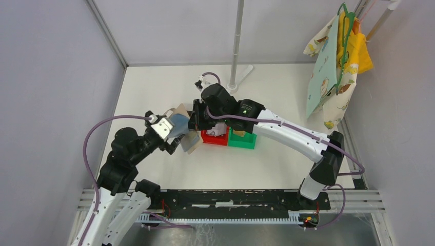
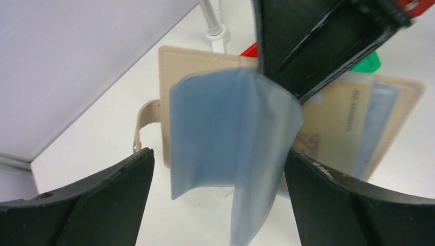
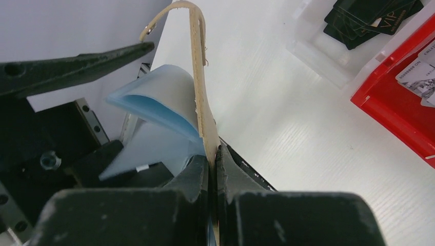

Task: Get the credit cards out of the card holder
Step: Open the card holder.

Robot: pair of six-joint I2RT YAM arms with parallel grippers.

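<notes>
Clamping the card holder (image 3: 197,66) by one edge is the right gripper (image 3: 214,154), while the left gripper (image 2: 218,156) stands released, straddling the blue pockets (image 2: 225,118).

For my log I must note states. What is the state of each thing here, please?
Card holder: open, held in air.
Blue sleeves: fanned out.
Right pincer: shut on card holder.
Left pincer: open, either side of blue sleeves.
Red bin: holds cards.

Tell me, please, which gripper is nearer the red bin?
Right. The right gripper, shut on the card holder, is beside the red bin; the open left gripper is farther left.
</notes>
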